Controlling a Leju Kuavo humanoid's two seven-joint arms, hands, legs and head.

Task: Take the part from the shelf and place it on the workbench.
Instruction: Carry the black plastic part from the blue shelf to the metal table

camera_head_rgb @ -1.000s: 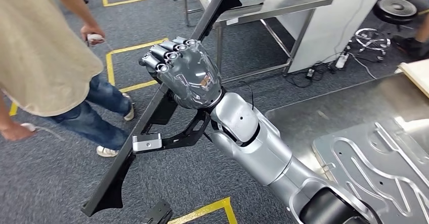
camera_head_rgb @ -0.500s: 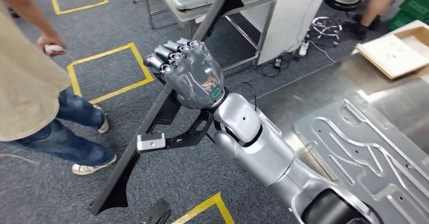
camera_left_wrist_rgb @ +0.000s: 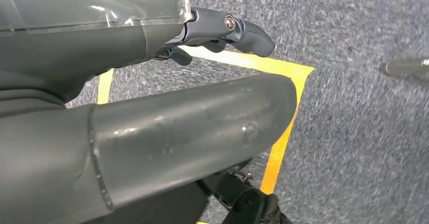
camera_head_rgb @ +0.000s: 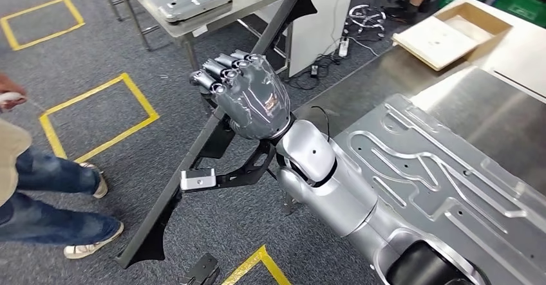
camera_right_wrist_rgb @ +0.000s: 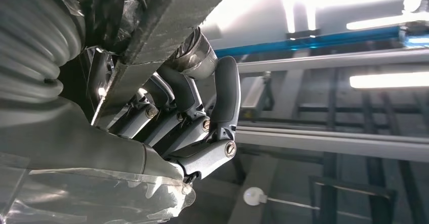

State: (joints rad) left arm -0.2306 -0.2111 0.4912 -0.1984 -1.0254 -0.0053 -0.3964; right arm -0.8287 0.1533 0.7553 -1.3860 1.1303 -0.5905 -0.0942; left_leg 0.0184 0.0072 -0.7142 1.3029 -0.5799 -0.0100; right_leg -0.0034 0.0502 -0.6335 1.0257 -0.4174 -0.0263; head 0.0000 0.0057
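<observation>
A: Item one, part [camera_head_rgb: 212, 137]?
B: Long black bar, carried mid-length in the right hand [camera_head_rgb: 248, 95], fingers [camera_right_wrist_rgb: 202, 125] wrapped around it, over the carpet left of the desk [camera_head_rgb: 360, 98]. Held diagonally, probably for balance.

A: Item two, left hand [camera_left_wrist_rgb: 152, 113]?
B: Hangs over the floor, holding nothing; fingers' set, cannot tell.

A: Remaining?
B: Setting the bar on the desk.

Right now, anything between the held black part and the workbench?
In the head view, the right hand and its silver forearm span from the black part to the workbench; below them, grey carpet.
</observation>
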